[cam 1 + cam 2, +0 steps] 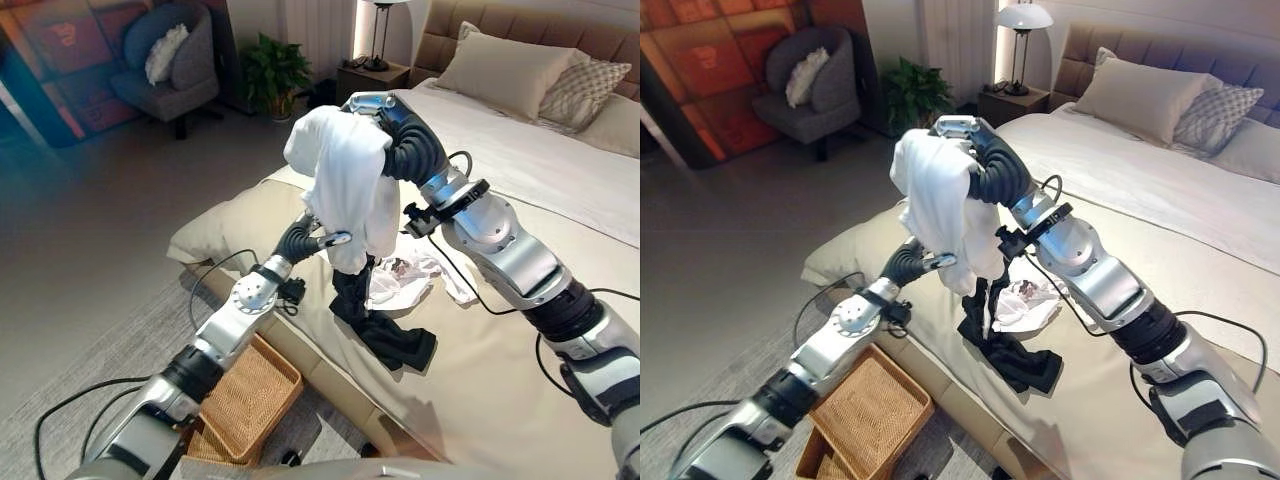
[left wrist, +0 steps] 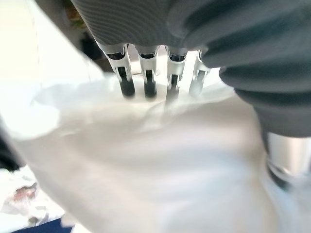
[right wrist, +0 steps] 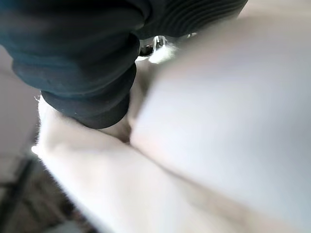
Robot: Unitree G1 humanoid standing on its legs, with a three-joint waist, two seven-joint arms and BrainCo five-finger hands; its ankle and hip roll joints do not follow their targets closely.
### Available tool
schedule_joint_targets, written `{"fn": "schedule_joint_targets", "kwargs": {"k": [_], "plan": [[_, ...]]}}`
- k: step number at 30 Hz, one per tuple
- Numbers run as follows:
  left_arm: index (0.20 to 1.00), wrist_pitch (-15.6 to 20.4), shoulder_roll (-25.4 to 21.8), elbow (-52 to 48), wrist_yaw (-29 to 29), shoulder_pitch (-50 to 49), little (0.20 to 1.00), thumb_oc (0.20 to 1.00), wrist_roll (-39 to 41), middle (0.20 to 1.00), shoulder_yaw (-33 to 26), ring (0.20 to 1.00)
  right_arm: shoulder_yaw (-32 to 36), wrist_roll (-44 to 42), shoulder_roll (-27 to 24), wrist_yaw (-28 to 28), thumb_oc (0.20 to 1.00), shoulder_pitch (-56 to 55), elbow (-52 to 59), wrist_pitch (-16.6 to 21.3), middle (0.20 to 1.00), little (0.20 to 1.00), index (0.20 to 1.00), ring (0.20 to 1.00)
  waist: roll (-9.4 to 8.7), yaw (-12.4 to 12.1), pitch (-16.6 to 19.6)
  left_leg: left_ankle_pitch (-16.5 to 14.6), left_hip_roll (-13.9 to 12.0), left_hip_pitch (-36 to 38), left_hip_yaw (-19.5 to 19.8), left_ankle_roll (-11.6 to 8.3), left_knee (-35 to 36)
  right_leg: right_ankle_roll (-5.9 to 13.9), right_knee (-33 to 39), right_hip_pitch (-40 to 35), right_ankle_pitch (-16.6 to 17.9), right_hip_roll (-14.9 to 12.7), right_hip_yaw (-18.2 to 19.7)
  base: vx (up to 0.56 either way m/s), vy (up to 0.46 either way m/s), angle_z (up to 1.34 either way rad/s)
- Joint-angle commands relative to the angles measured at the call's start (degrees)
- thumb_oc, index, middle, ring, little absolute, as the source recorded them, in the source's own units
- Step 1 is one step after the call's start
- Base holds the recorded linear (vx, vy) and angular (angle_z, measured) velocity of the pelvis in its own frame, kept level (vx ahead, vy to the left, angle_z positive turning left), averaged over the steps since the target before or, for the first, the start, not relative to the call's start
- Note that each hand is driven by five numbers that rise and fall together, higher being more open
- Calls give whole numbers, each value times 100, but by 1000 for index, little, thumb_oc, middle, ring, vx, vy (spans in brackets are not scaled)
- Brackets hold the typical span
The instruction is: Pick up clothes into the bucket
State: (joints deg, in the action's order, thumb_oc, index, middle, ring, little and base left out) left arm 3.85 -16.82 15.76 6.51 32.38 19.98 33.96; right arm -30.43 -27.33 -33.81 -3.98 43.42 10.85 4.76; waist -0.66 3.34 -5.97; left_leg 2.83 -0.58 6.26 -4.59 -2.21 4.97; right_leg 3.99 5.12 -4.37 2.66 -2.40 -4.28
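You're in the carry step right now: your right hand (image 1: 372, 112) has the white shirt (image 1: 345, 185) lifted well above the bed (image 1: 520, 330), the cloth draped right over it, and from the head views its fingers look curled into the bunched top, though the wrist view mostly gives you cloth, so treat that as a best guess. Your left hand (image 1: 322, 241) is up against the hanging lower part of the shirt, above the bed's near edge; in its wrist view the fingers (image 2: 146, 80) run straight and rest on the fabric, not clamped. The basket (image 1: 248, 395) sits on the floor just beside the bed's near edge, below your left arm, and I'd say the next move is closing your left hand on the shirt before you let go with your right. The shirt looks soft and floppy, hanging in long folds, so it could snag on your left arm. Still lying on the bed under it: a dark garment (image 1: 385, 330) and a pale patterned one (image 1: 405, 280), touching each other.
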Motion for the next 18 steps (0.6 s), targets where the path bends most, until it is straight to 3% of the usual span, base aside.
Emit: {"fn": "schedule_joint_targets", "kwargs": {"k": [1,8,18], "plan": [[200,68,123,489,136,779,200,200,59,200,340,200,378,-530,125,-219,200,765,674,677,200,200,200,200,-313,96,120,-489,104,-129,444,154,-505,360,-445,-41,-222,-436,-263,18,5,-8],[200,36,-21,269,39,851,200,200,255,200,370,200,305,-607,175,-197,200,780,600,599,200,200,200,200,-299,86,138,-491,103,-108,429,158,-489,364,-439,-43,-216,-430,-259,4,1,-3],[200,70,343,792,125,892,200,200,93,200,421,200,199,-606,250,-160,200,722,418,603,200,200,200,200,-325,123,160,-476,86,-44,440,142,-427,359,-398,-112,-233,-413,-286,0,0,0]]}}
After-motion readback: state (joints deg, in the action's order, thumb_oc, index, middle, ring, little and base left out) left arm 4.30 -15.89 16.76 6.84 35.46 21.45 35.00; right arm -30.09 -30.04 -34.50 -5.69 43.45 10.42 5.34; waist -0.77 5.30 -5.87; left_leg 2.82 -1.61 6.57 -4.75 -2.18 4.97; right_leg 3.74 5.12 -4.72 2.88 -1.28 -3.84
